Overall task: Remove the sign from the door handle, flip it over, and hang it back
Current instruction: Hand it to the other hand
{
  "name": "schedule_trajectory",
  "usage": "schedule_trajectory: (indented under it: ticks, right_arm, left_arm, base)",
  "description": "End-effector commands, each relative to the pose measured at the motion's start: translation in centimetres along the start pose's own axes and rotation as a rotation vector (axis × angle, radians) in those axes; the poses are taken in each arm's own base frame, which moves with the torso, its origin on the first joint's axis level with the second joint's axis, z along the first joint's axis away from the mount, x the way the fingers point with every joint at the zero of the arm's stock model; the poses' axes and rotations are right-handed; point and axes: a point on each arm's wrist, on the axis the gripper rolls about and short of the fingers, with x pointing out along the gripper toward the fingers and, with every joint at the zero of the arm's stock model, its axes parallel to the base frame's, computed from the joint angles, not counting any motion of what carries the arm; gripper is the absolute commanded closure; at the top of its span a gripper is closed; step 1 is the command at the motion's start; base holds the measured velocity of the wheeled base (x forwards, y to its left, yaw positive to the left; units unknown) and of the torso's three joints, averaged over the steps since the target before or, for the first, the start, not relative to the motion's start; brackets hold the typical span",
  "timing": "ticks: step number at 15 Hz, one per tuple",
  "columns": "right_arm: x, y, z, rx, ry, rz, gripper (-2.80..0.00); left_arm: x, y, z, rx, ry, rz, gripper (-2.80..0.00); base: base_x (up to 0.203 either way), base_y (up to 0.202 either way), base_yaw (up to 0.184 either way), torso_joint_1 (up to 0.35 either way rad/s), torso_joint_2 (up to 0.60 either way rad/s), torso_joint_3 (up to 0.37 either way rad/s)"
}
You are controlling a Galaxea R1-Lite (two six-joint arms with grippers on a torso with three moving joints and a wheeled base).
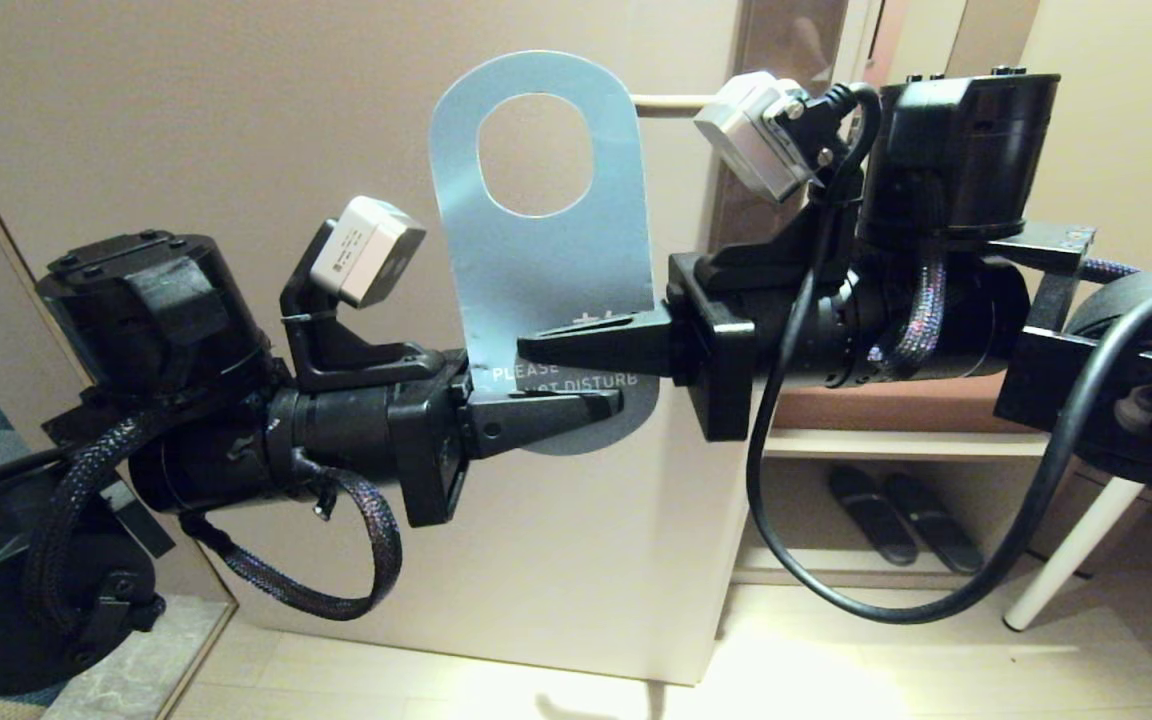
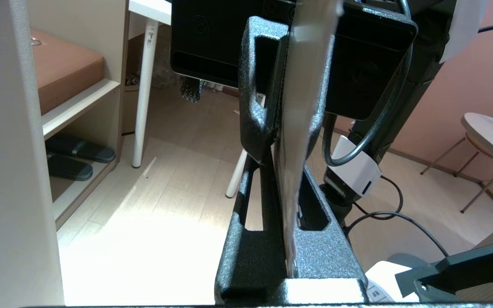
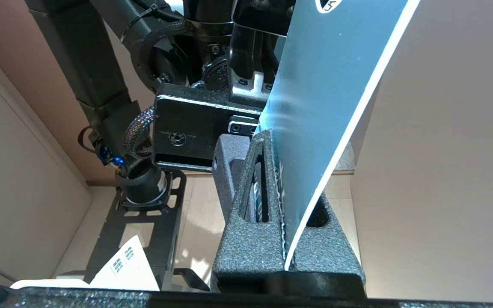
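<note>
Head view: sign held upright off the door handle, blue-grey side w/ "DO NOT DISTURB" facing cam. Left gripper pinches its lower end; right gripper pinches it just above. Risk: if either arm pulls while both clamp, card could bend or slip. Wrist views show what head view can't: card edge seated between both finger pairs.

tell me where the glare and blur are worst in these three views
Head view: a blown-out patch on the pale floor; the blue-grey door sign with the oval hole is sharp. Left wrist view: floor washed out white, the sign's edge blurred, too close. Right wrist view: even light, the sign's face soft near the lens.
</note>
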Motion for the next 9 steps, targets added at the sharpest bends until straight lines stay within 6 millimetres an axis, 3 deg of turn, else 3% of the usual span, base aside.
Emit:
schedule_trajectory:
  ticks: [1,9]
  right_arm:
    - [-0.01,0.05,0.03,0.0,-0.001,0.007,-2.8]
    - [-0.95,-0.21,0.09,0.001,-0.004,-0.018,-2.8]
  left_arm:
    - [-0.02,-0.06,0.07,0.003,-0.003,-0.004,0.0]
    - [-0.33,-0.25,-0.12,-0.001,-0.001,0.002,0.0]
  base:
    - [0.0,0.0,0.0,0.0,0.0,0.0]
    - [0.0,0.0,0.0,0.0,0.0,0.0]
